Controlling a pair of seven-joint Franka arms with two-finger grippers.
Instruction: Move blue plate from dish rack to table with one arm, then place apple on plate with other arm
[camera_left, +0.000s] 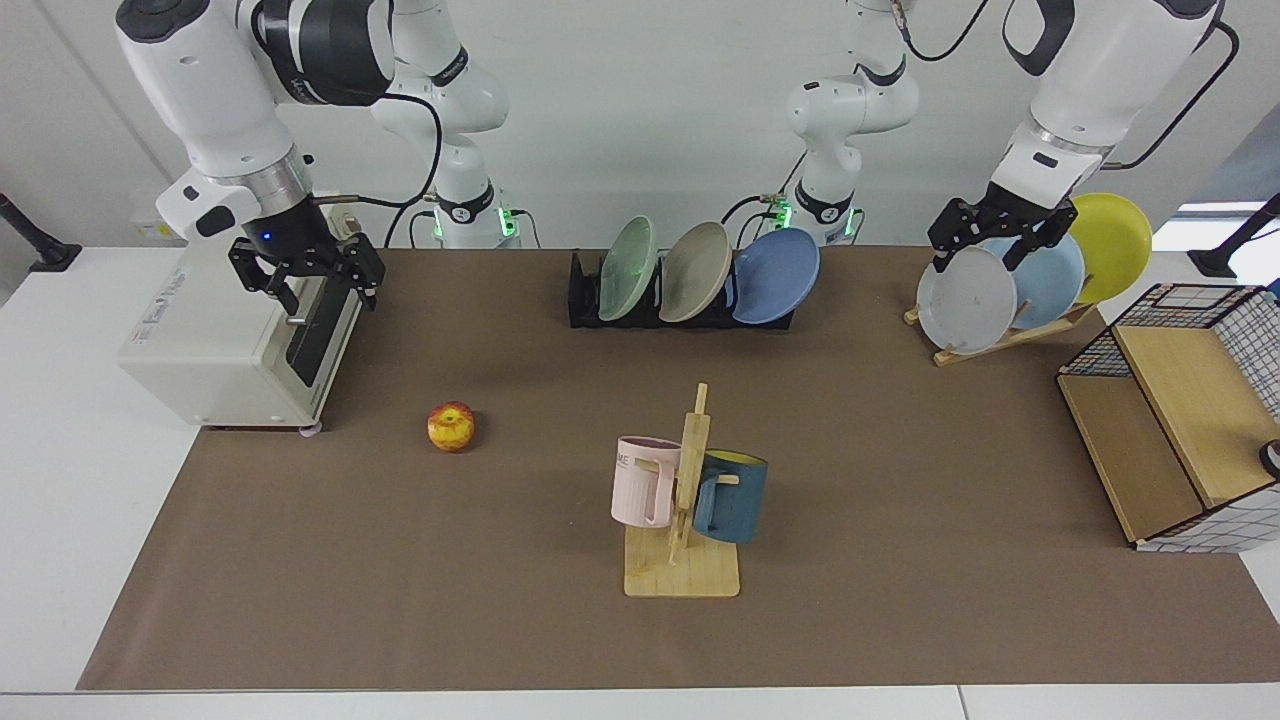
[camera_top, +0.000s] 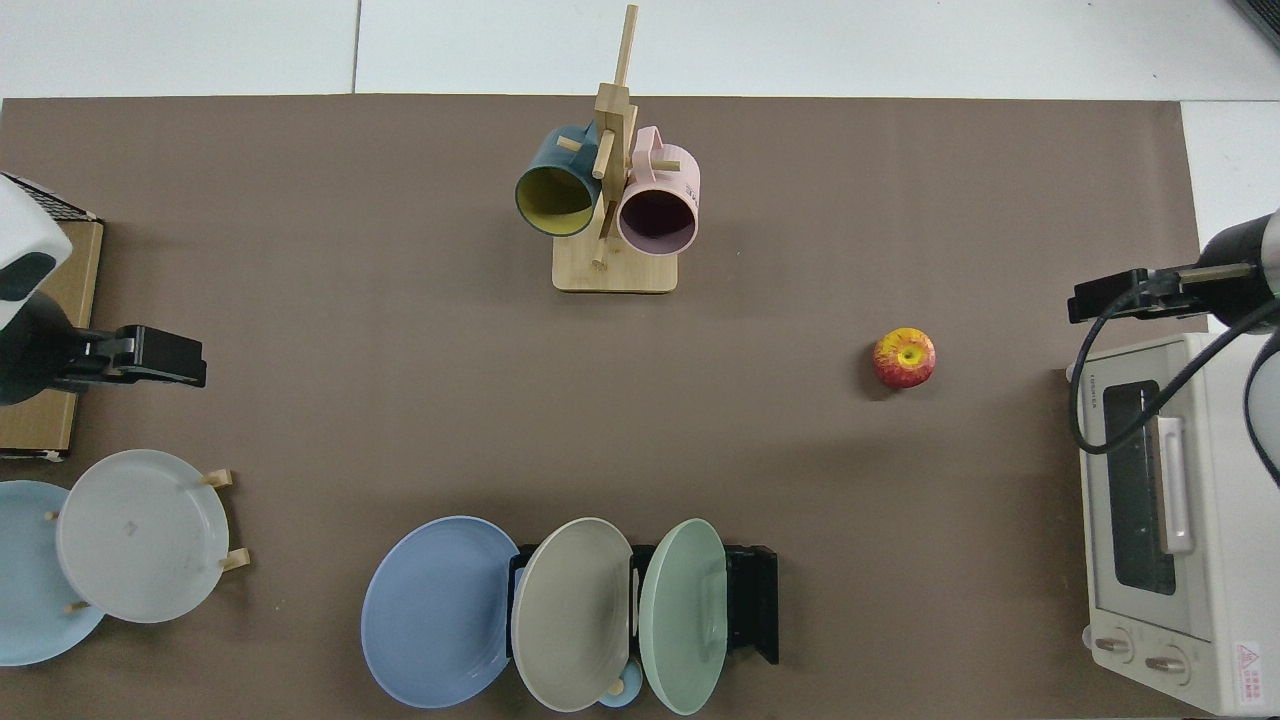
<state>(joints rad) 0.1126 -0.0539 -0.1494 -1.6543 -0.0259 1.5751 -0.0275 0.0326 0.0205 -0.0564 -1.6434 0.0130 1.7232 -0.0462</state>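
— Which of us is nearer the blue plate (camera_left: 776, 275)?
— Our left pincer (camera_left: 998, 234), open over the wooden stand; the plate leans at the rack (camera_left: 590, 297) end facing it. Our right pincer (camera_left: 305, 273) waits open above the toaster oven.

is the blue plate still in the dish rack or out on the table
In the rack: the blue plate leans in the dish rack's end slot, beside the beige plate.
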